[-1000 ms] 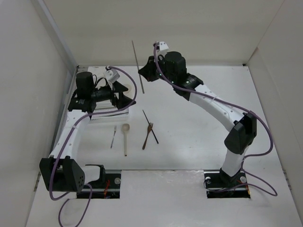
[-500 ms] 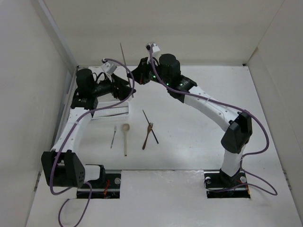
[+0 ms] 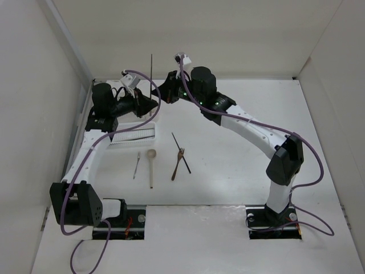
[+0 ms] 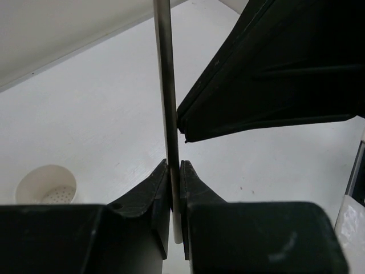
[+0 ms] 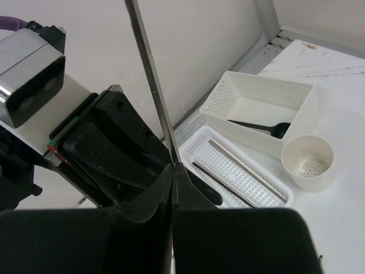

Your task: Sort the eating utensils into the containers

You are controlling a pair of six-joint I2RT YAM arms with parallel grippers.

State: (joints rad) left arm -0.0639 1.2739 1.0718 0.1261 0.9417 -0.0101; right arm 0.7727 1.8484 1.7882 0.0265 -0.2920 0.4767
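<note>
A grey chopstick [image 3: 151,77] stands upright in the air at the back left, pinched by both arms. My right gripper [image 3: 154,95] is shut on it [image 5: 147,74], and just below my left gripper [image 3: 150,108] is shut on its pale lower end [image 4: 165,85]. Under them lies the ribbed tray [image 5: 276,197] with a pale chopstick [image 5: 245,162] and a dark chopstick [image 5: 219,180]. The rectangular box [image 5: 228,94] holds a dark spoon [image 5: 263,129]. The round cup [image 5: 308,162] stands beside it. On the table lie a metal fork [image 3: 137,164], a pale wooden spoon [image 3: 151,166], a brown wooden fork [image 3: 178,164] and a dark chopstick [image 3: 181,152].
White walls close the table on the left [image 3: 34,114], back and right. The right arm [image 3: 251,128] stretches diagonally across the table's middle. In the left wrist view the right gripper's black body [image 4: 274,74] hangs close above the left one's fingers.
The right arm carried the chopstick leftward and stood it upright. The left gripper moved toward the back to meet it and closed on its lower end.
</note>
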